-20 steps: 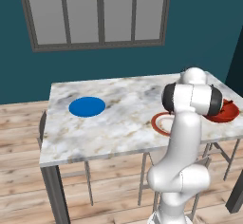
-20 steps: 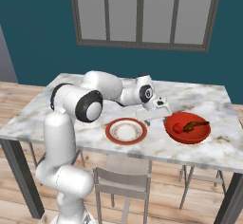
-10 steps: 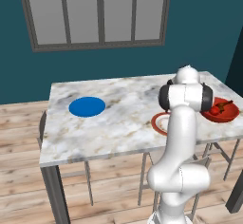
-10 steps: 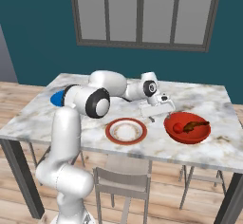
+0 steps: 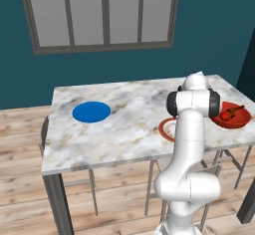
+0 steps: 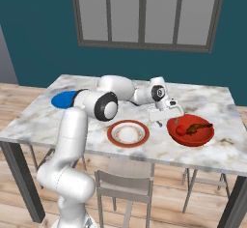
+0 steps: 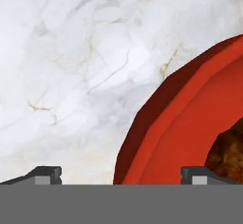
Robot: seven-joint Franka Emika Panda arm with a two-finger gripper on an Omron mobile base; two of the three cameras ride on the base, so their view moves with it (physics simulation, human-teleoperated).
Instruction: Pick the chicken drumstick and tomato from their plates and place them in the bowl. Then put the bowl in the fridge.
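The red bowl (image 6: 202,137) stands at the table's right end, holding the tomato (image 6: 180,130) and the dark brown drumstick (image 6: 197,126). My gripper (image 6: 167,119) hangs open and empty at the bowl's left rim. In the hand view the bowl's rim (image 7: 156,123) runs between the wide-apart fingertips (image 7: 45,173); one tip is over marble, the other over the bowl, beside the drumstick (image 7: 231,153). The white plate with a red-brown rim (image 6: 128,133) and the blue plate (image 5: 91,112) are both bare. From the left base view, my arm hides the gripper; the bowl (image 5: 229,121) shows behind it.
The marble table (image 5: 124,129) stands before a dark teal wall with a window. Chairs (image 6: 126,183) are tucked under its near side. A dark tall panel (image 5: 248,55) shows at the right edge; I cannot tell if it is the fridge.
The hand has swung a little to the right and down, from above the white plate's far side to the bowl's left rim. Plates and bowl have stayed put.
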